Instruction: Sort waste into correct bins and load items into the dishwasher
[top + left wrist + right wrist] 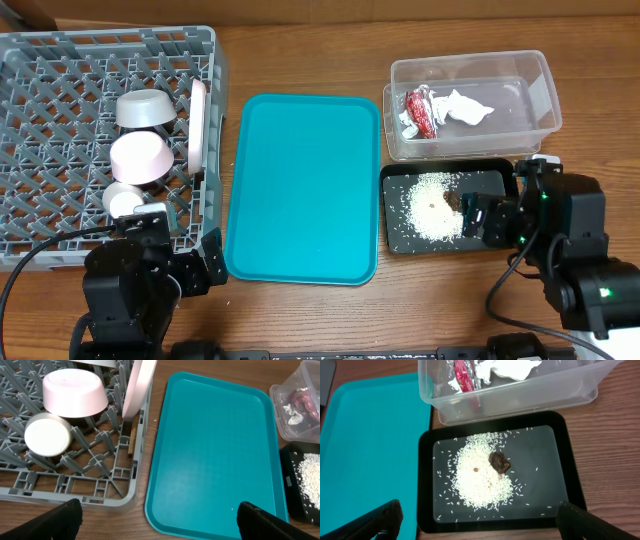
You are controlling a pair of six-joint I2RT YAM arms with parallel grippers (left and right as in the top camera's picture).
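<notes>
Overhead: large grey lattice dish rack (pixel 60 70) at 9 o'clock holds pink bowl (pixel 140 155), small white cup (pixel 123 198) and round plate (pixel 198 125) on edge.
Left wrist: left gripper (pixel 160 519) jaws wide apart, empty, above dish rack's right edge.
Right wrist: right gripper (pixel 480 519) jaws apart; loose white rice (pixel 480 477) and brown lump (pixel 500 462) in shallow black tray (pixel 425 485).

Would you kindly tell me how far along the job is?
Done: red wrapper and napkin in the clear tub; rice on the black tray; pink bowl, grey bowl, cup and plate in the rack. In hand: nothing; left gripper and right gripper open. Left: apparently nothing.

Rice (pixel 482 477) – brown lump (pixel 500 462) – in black tray (pixel 560 440)
</notes>
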